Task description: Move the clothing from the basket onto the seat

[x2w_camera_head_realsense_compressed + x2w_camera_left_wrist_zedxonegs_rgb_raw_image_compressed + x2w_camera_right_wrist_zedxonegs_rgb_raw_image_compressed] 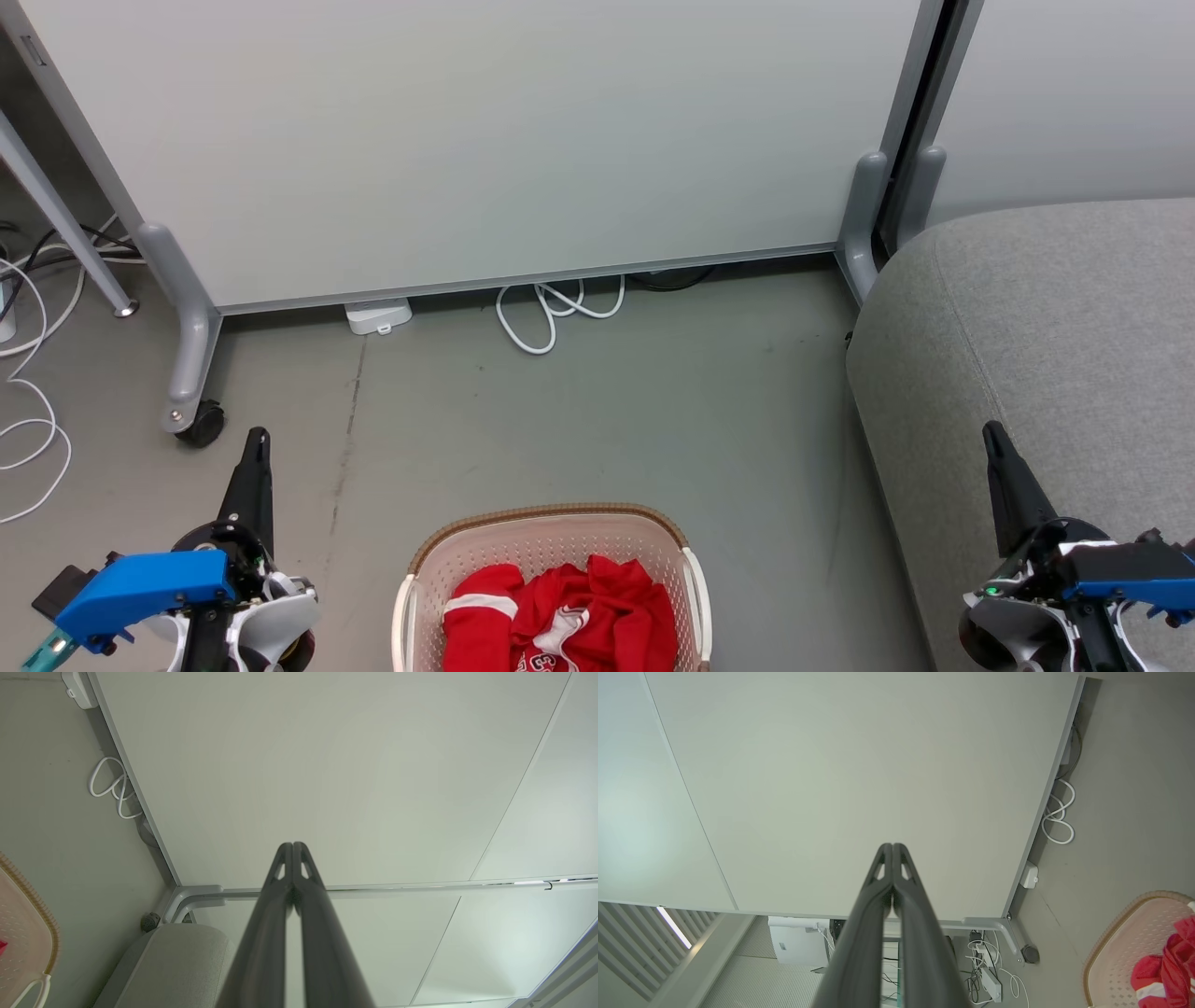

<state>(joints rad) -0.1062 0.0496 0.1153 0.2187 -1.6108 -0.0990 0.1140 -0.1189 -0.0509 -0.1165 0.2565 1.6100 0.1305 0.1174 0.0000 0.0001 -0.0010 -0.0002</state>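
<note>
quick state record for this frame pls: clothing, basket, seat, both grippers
clothing: red, white trim, bunched in the basket
basket: on floor, between the grippers in head view
seat: grey, right of basket, apart from it
left gripper: shut, holding nothing
right gripper: shut, holding nothing
background: white cable on floor under partition panel

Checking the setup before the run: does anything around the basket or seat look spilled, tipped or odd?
Nothing stands out. The basket stands upright on the floor with the red clothing bunched inside, none over the visible rim. A white cable lies looped by the partition, well clear of basket and seat.
</note>
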